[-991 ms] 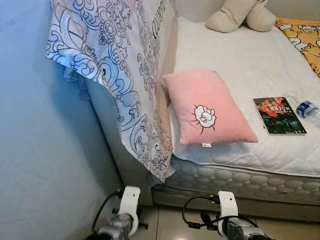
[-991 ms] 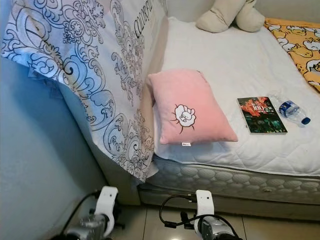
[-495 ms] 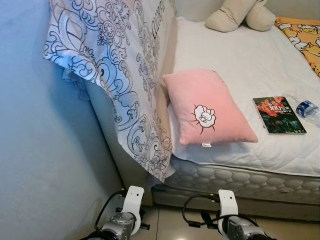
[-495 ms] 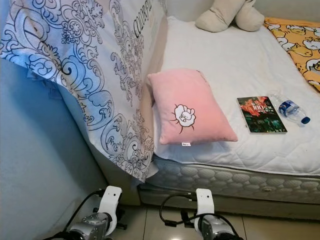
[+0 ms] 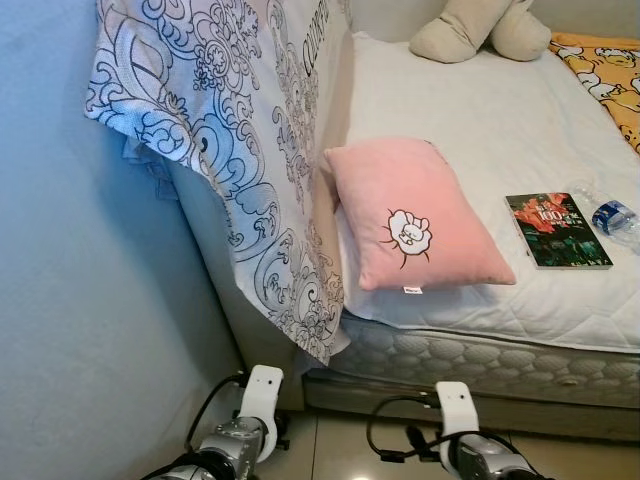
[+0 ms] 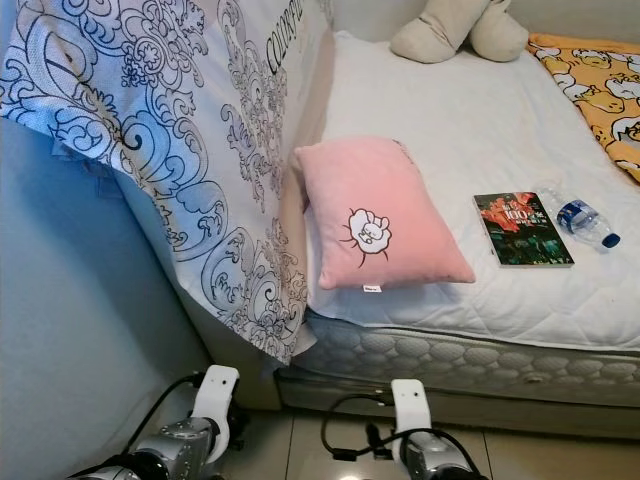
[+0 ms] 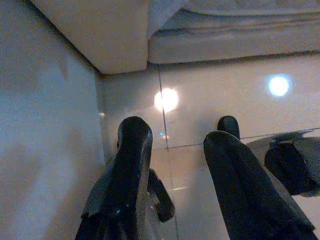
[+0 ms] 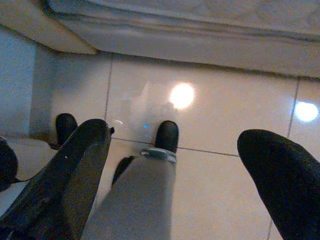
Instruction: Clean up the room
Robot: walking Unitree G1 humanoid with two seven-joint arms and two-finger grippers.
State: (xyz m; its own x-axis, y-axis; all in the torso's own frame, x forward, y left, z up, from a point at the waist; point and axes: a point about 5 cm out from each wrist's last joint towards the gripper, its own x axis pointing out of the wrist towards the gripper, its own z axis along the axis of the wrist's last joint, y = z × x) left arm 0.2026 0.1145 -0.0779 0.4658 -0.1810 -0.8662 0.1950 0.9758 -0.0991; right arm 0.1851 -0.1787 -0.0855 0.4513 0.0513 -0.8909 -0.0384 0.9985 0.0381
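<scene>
A pink pillow point(image 5: 415, 215) with a small cartoon print lies near the front edge of the white mattress point(image 5: 480, 110). To its right lie a dark book point(image 5: 558, 216) and a clear water bottle point(image 5: 612, 216) with a blue label. Both arms hang low in front of the bed base, the left wrist point(image 5: 256, 412) and the right wrist point(image 5: 456, 425) at the bottom of the eye views. My left gripper point(image 7: 177, 135) is open over the tiled floor, holding nothing. My right gripper point(image 8: 175, 135) is open wide, also with nothing in it.
A patterned white and blue sheet point(image 5: 230, 130) drapes over the bed's left end. A beige plush toy point(image 5: 480, 30) and a yellow cartoon blanket point(image 5: 612, 75) lie at the far side. A blue wall point(image 5: 80, 300) stands close on the left. Glossy floor tiles point(image 7: 225, 105) lie below.
The view has not shifted. Both wrists have moved a little at the bottom edge. Nothing on the bed has moved.
</scene>
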